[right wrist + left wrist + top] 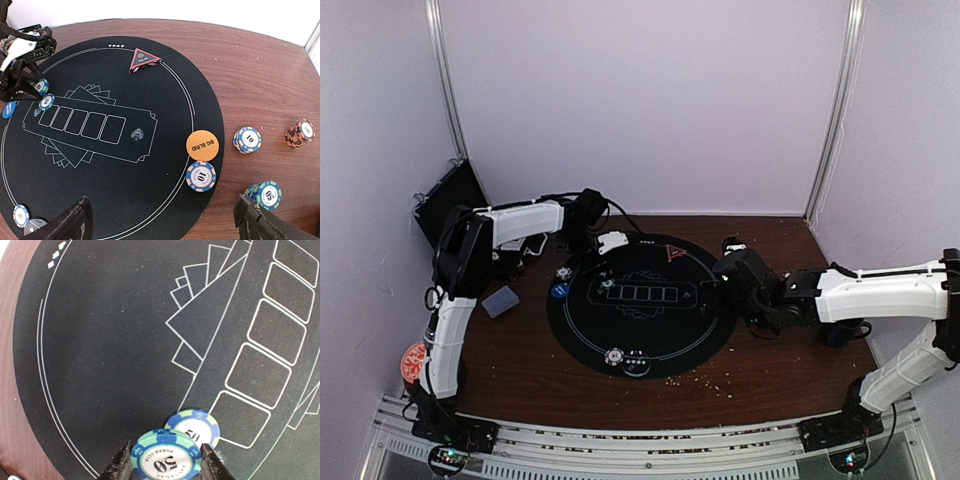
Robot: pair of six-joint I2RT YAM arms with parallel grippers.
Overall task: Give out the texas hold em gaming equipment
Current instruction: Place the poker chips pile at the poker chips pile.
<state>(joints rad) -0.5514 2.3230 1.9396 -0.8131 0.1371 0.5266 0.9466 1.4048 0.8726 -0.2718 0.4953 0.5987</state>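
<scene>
left jaws: pinching teal chip [167, 458] by its rim, low over black mat [100, 365], probably ready for placing
second chip [193, 426]: flat on mat, just behind held one
right jaws: spread, empty, hovering near orange button [202, 145]; chip stacks [264, 195] on desk [250, 75]

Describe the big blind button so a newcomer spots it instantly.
Find the round black felt mat. On its edge facing the right arm lies a flat orange round button. Unlike the striped blue-and-orange poker chip beside it, it is plain, printed BIG BLIND.
</scene>
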